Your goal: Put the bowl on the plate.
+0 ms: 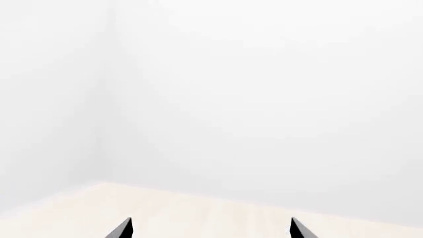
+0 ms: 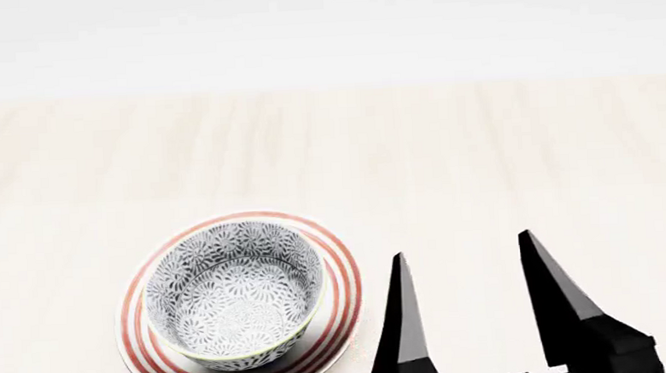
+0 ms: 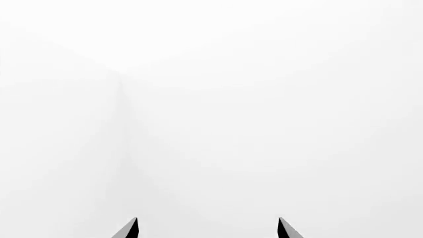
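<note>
Here the bowl (image 2: 235,295) sits upright inside the plate (image 2: 342,301), whose red rings show around it on every side; the bowl rests a little toward the plate's far side, so more of the ringed rim shows at the near edge. Both lie on the pale wooden surface (image 2: 480,153), close to its near edge and toward its left part as the head view shows it, with the far edge well beyond them.

The right pincer (image 2: 462,257) hangs just beside the plate, on its right, apart from it and from the bowl. Its two dark fingers stand wide apart and point toward the far edge, with nothing between them. In the right wrist view its tips (image 3: 208,227) show only pale wall ahead.

The left pincer (image 1: 211,227) also stands wide, holding nothing; past its tips the left wrist view shows a strip of the surface and a white wall corner (image 1: 109,99).
</note>
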